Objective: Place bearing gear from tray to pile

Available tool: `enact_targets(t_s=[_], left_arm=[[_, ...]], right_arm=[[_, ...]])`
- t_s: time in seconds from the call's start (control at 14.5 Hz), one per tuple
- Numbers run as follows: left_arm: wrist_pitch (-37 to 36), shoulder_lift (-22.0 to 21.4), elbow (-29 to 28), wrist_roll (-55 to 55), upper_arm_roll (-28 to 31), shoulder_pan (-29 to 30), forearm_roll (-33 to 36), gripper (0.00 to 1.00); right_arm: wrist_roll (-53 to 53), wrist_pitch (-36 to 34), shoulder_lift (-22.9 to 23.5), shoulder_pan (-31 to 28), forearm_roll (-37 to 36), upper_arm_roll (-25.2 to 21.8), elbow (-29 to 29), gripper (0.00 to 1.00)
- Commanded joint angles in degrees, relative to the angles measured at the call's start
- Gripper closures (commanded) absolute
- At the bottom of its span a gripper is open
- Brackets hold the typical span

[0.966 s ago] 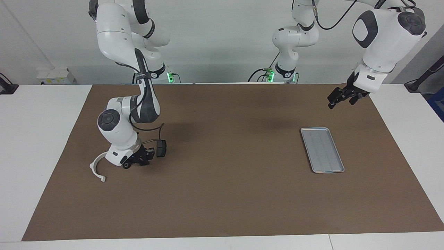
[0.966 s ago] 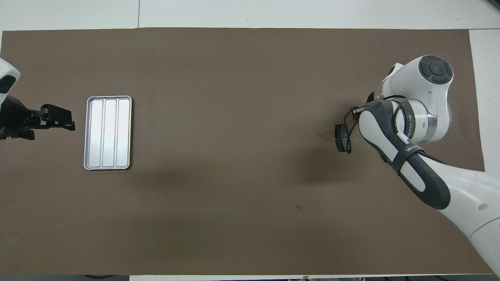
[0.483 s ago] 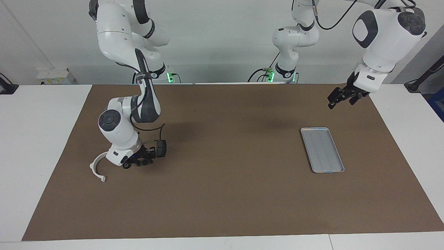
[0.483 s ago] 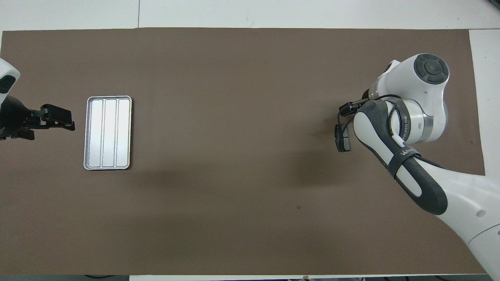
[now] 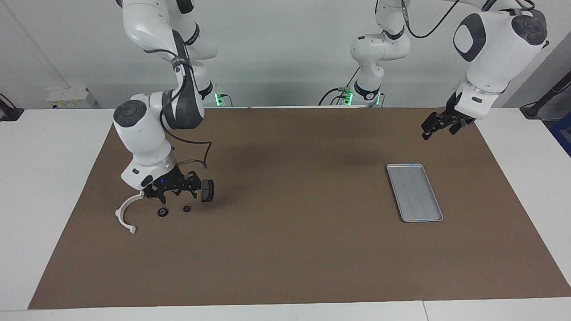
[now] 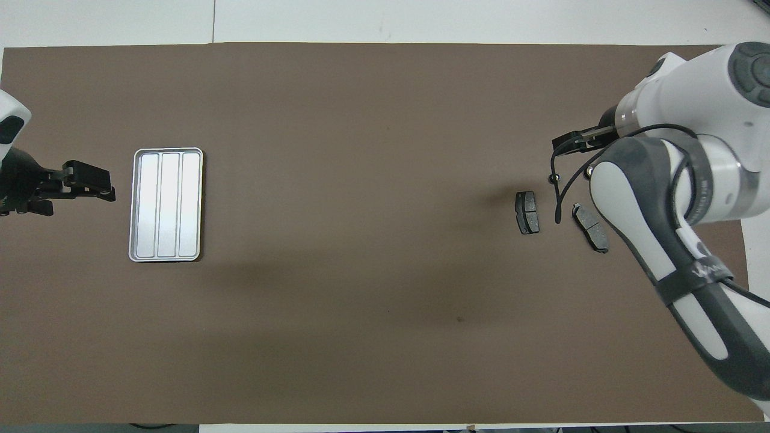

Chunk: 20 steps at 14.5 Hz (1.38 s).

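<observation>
Pincer of my right arm hung open over two small black gears in the pile; left pincer waited open near the tray. "WANJEED" marked my forearm.

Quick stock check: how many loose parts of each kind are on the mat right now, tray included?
Tray: 1
Dark brake-pad plates: 2
White semicircular bracket: 1
Small black ring-shaped bearing gears: 2
Total: 6
</observation>
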Motion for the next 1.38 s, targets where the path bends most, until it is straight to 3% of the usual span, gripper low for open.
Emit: enact_targets(t_s=[0.0, 0.41, 1.31], left_arm=[[1.17, -1.82, -2.05, 0.47, 0.26, -0.26, -0.62, 0.0], [1.08, -1.82, -2.05, 0.47, 0.26, -0.26, -0.62, 0.0], [1.08, -1.82, -2.05, 0.47, 0.26, -0.26, -0.62, 0.0]], right_arm=[[0.86, -10.96, -2.14, -0.71, -1.05, 0.34, 6.45, 0.01], [0.77, -19.07, -11.11, -2.46, -1.05, 0.25, 5.15, 0.01], [0.86, -20.57, -13.05, -3.96, -1.05, 0.17, 3.3, 0.01]])
